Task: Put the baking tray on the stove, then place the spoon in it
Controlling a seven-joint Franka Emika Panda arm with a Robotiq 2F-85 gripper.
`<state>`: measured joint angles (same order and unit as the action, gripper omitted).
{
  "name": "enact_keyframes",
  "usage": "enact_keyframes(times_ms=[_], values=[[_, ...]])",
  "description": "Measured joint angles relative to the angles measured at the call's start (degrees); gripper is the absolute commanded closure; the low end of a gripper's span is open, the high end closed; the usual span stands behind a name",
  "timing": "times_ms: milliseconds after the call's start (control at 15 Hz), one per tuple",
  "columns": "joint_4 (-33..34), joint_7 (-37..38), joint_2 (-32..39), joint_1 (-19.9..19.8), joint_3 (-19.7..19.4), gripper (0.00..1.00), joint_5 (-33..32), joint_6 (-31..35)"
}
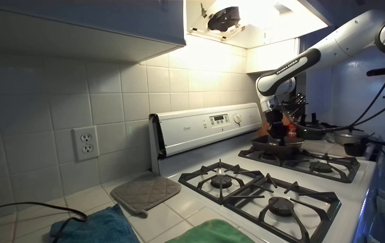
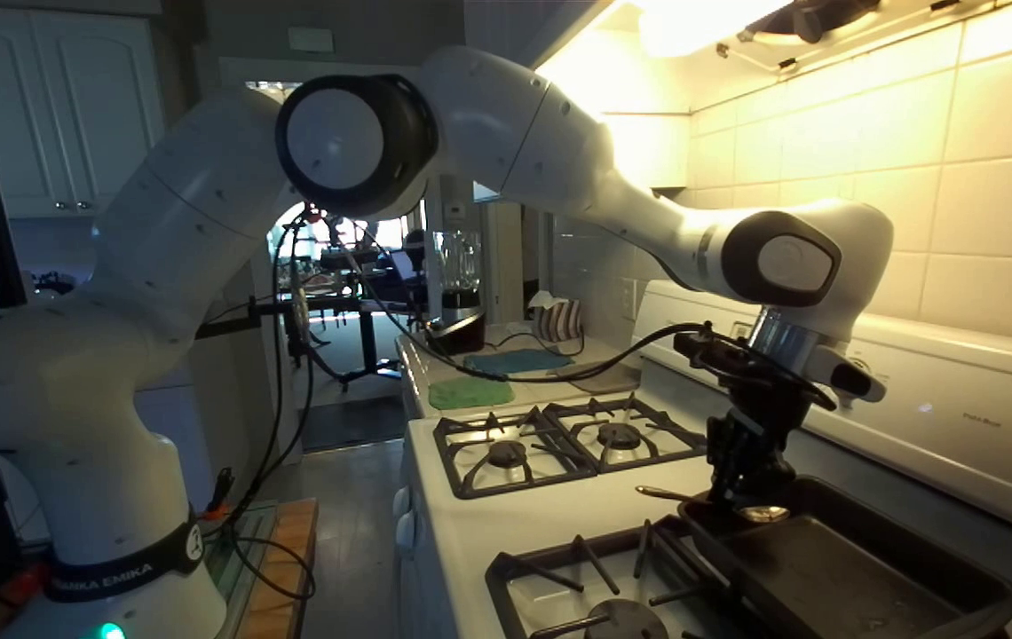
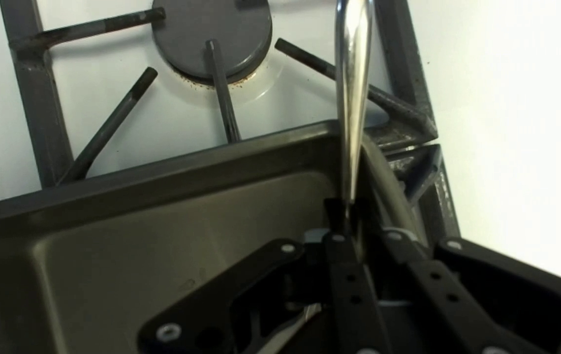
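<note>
In an exterior view the baking tray [image 1: 267, 145] rests near a back corner of the stove [image 1: 351, 191], our table, presumably for steady footing; the arm [image 1: 334, 50] reads FRANKA EMIKA. In an exterior view the spoon [image 2: 763, 514] crosses the tray's corner, bowl inward, handle past the rim, likely so release drops it in; lettering [image 2: 981, 420] along the table's back edge is too blurred to read. In the wrist view the claw [image 3: 349, 215] is closed tight on the spoon's neck, probably to steady the bowl
</note>
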<state>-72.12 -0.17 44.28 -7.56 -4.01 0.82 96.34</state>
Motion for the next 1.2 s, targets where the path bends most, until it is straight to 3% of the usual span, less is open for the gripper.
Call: enact_keyframes(times_ms=[333,400,467,600,1200], values=[[-0.5,1.3,0.0,-0.7,-0.3,0.98,0.2,1.0],[-0.9,1.5,0.0,-0.8,-0.4,0.85,0.2,1.8],[-1.3,1.7,0.0,-0.8,-0.4,0.84,0.2,2.5],[-1.8,2.2,0.0,-0.8,-0.5,0.71,0.2,3.3],[-2.7,3.0,-0.1,-0.8,-0.5,0.54,0.2,4.8]])
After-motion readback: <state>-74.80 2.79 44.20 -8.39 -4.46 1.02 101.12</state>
